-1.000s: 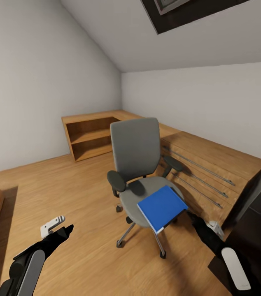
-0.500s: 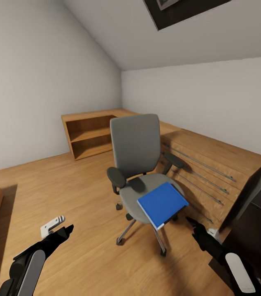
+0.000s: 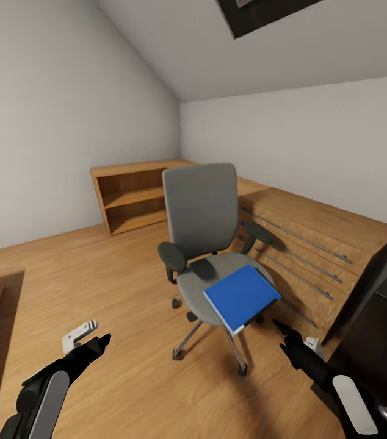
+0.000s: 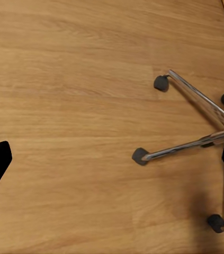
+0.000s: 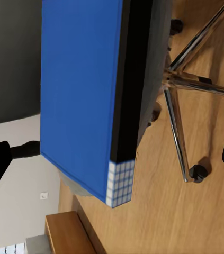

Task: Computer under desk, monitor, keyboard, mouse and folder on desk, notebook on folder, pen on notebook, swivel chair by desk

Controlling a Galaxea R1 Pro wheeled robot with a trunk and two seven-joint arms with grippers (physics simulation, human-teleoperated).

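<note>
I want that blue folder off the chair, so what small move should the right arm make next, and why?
Probably ease the right end effector forward toward the near corner of the folder. The folder lies on the swivel chair seat, overhanging its front edge, and the end effector sits just short of it, open and empty, with the folder's edge between its fingers in the right wrist view.
</note>
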